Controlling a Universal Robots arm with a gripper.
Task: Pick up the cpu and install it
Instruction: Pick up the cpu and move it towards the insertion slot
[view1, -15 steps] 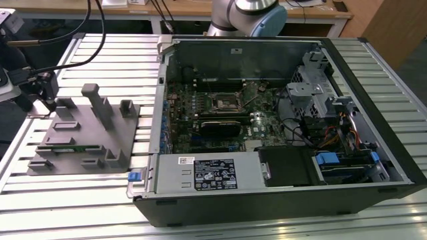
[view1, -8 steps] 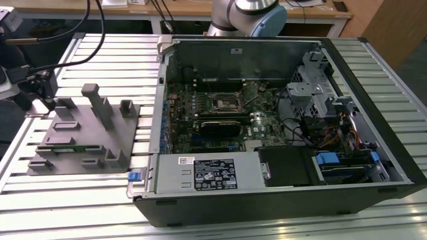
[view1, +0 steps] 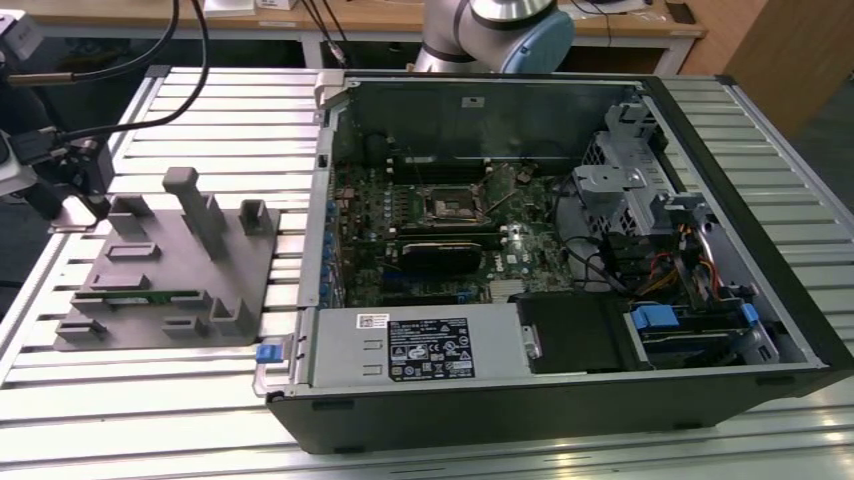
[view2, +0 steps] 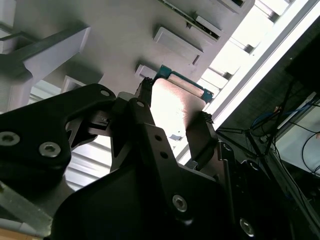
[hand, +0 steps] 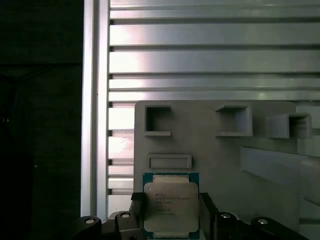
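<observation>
Looking through the first wrist view, we see the small flat square cpu (hand: 171, 200), with its pale silvery metal top and green rim, sitting between the black fingers (hand: 207, 215) of the tool (hand: 171, 220). The tool is closed to the chip's width, one finger against each of two opposite edges. The cpu lies over the flat grey plastic holder (hand: 225, 160), near one corner; it is raised off the holder.

In the exterior view we find the tool (view1: 94, 208) at the holder's ten o'clock corner. The holder stands on the slatted aluminium counter (view1: 134, 400), at nine o'clock from the open black computer case (view1: 747, 200). Inside the case, the black square socket frame (view1: 451, 203) sits on the green motherboard (view1: 521, 250), well apart from the chip.
</observation>
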